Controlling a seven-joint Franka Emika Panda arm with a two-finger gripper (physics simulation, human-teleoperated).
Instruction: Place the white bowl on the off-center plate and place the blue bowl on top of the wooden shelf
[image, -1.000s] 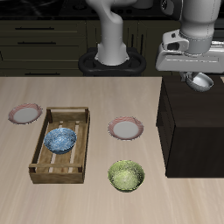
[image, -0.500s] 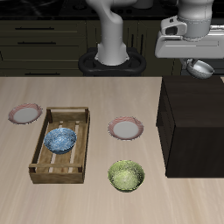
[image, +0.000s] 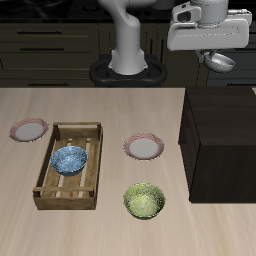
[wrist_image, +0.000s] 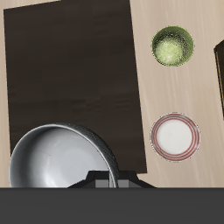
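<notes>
Fingers of the gripper (image: 222, 56) are closed on the rim of the white bowl (image: 221, 61), which hangs just under the hand at the upper right of the exterior frame, high above the table and above the back part of the wooden shelf (image: 220, 140); the fingertips themselves are mostly hidden behind the bowl there. In the wrist view the bowl (wrist_image: 59, 156) shows its silvery hollow close against the dark gripper body, with the shelf's flat dark top (wrist_image: 70, 70) spread beneath it. The grey hand block sits level, its long side running across the frame, and the pale arm rises from it out of the top edge, while the robot's base stands at upper centre of the exterior view. On the table (image: 110, 225), one pink-rimmed plate (image: 145, 148) lies near the middle, just beside the shelf's side wall; the wrist view shows it (wrist_image: 175, 137) as well. A second plate (image: 29, 129) alike in look rests at the far left edge, beside the slatted wooden crate (image: 50, 185). The blue bowl (image: 69, 159) sits inside that crate, in its rear half. The yellow-green bowl (image: 144, 201) stands in the lower centre of the exterior frame, nearer the table's front edge than the middle plate, apart from it; it also appears in the wrist view (wrist_image: 172, 45).
</notes>
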